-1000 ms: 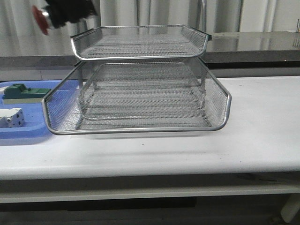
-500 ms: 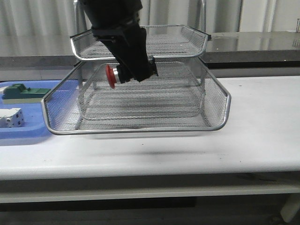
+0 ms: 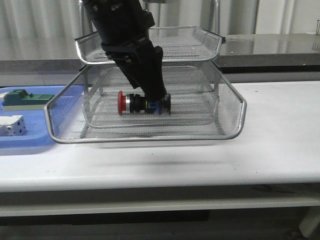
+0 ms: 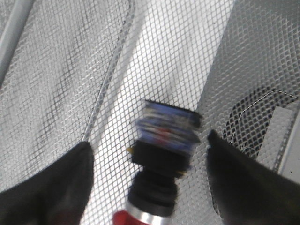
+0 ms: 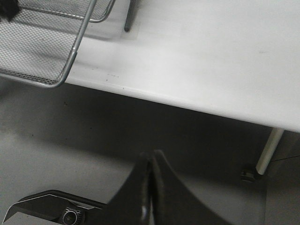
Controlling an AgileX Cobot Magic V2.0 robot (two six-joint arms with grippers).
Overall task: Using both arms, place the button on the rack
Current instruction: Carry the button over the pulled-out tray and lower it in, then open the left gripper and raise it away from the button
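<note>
Left gripper (image 3: pixel 154 99): reaching down from above into the rack (image 3: pixel 150 138), in front of the top shelf, fingers spread wide and holding nothing. From the left wrist, same gripper (image 4: pixel 150 140) seen with one dark finger (image 4: pixel 56 187) on each side of the button (image 4: pixel 164 150) and bare mesh showing in both gaps, so touching neither.

Button (image 3: pixel 142 103): inside the rack, below the top shelf, just under the left fingertips. Lying on its side, red cap to the left in the front view, black body in the middle, blue end to the right. Blurred in the left wrist view; cannot tell whether resting on the mesh or just above it, nor which of the lower shelves lies under it.

Right gripper (image 5: pixel 151 176): fingers pressed together, nothing between them, hanging off the front edge of the white table (image 5: pixel 211 61) over the dark floor. Corner of the rack (image 5: pixel 42 47) in sight from there, well apart, with a white table leg (image 5: pixel 269 150) to the other side. Out of sight in the front view.

Rack standing on the table (image 3: pixel 270 135), wire mesh (image 4: pixel 56 70) throughout. Just beside it on the left, a flat blue tray (image 3: pixel 30 142) carrying a green block (image 3: pixel 25 98) and a white block (image 3: pixel 12 125), the two apart.
</note>
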